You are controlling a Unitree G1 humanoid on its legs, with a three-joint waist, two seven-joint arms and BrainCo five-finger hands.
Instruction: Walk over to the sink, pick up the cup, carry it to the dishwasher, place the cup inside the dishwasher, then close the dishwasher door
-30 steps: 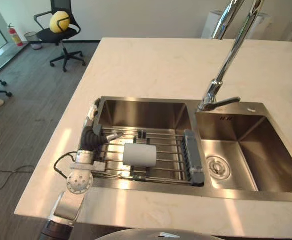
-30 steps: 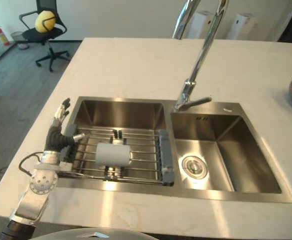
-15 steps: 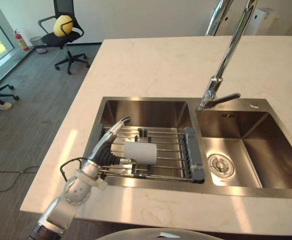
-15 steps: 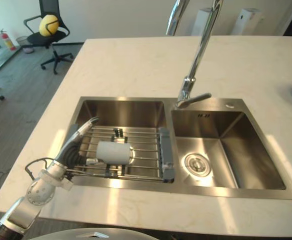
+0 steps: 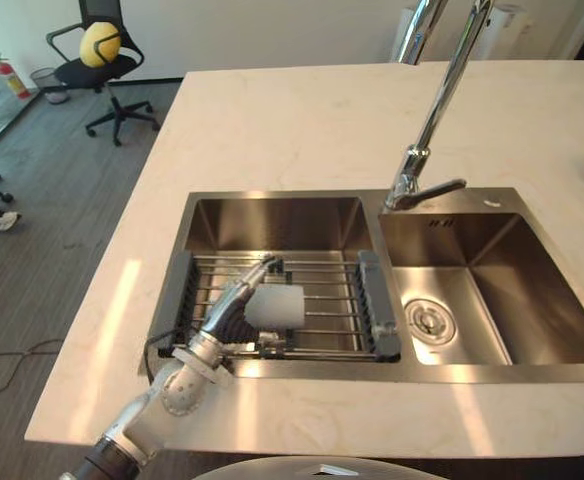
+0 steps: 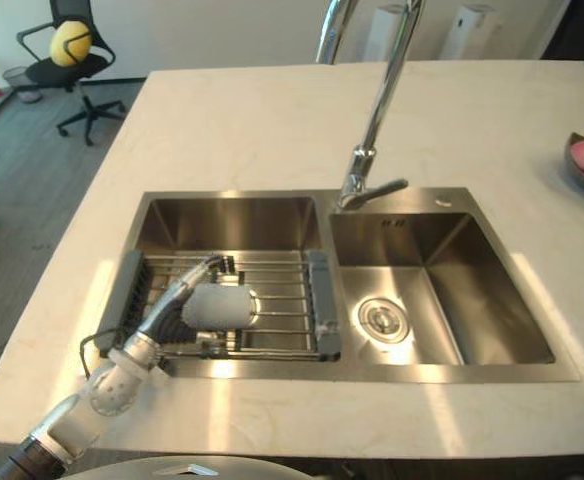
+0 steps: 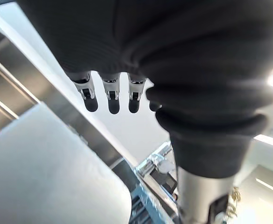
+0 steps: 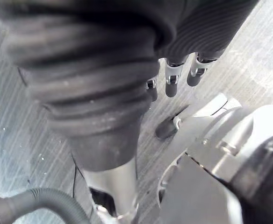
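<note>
White cup (image 5: 275, 306) lies sideways on the sink rack (image 5: 328, 300), left hand (image 5: 236, 306) straight-fingered, open, right beside it; right hand (image 8: 171, 74) hangs relaxed.

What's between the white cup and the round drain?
In the left eye view, the rack's dark end bar and the basins' steel divider lie between the cup and the drain.
</note>
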